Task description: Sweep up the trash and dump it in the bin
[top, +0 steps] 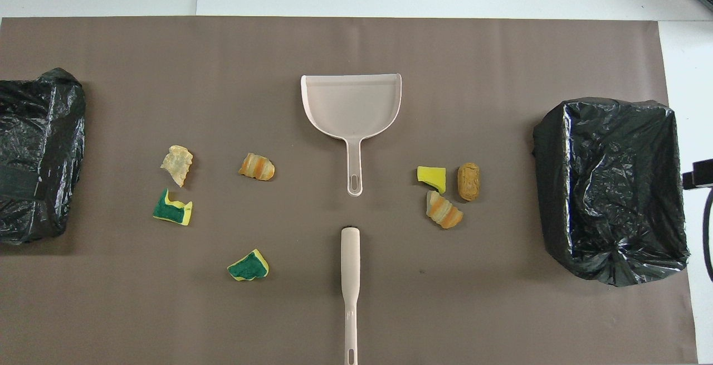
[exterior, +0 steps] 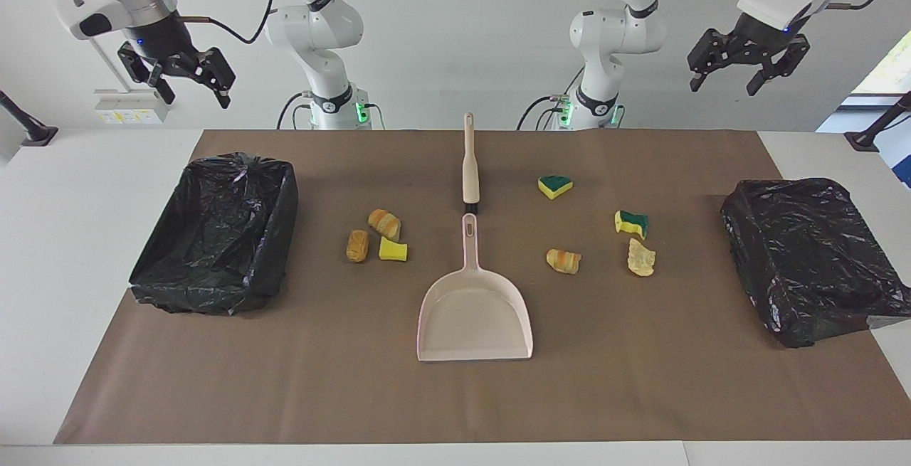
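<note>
Lying loose on the brown paper mat (top: pixel 356 309), the trash sits in two clusters either side of the pink plastic dustpan (top: pixel 352 103). Read as a clock face on the overhead view, with the dustpan's handle tip at the centre, three scraps sit together at 3 o'clock: a plain yellow sponge piece (top: pixel 432 178), a tan bread-like lump (top: pixel 468 181) touching distance beside it, and a striped orange lump (top: pixel 444 209). Toward 9 o'clock lie another striped orange lump (top: pixel 257 166), a pale crumbly lump (top: pixel 177 163) and a green-faced sponge wedge (top: pixel 172 209); a second green-faced sponge piece (top: pixel 248 265) lies at 8 o'clock. None is in the pan.

At 6 o'clock the beige brush with black bristles (top: pixel 350 276) lies in line with the pan handle, near it but apart. Two black-lined bins stand at the mat's ends, one at 3 o'clock (top: pixel 610 186), one at 9 o'clock (top: pixel 36 153).

Both arms hang high, empty: the left gripper (exterior: pixel 744 67) and the right gripper (exterior: pixel 186 75) each with fingers spread, grasping nothing.

Risks, as I judge them: light sponge could skid or flip past the pan lip under a fast stroke; the unheld pan may slide away when scraps are pushed in; the widely separated clusters invite missed pieces; a tilted carry could spill them short of a bin.
</note>
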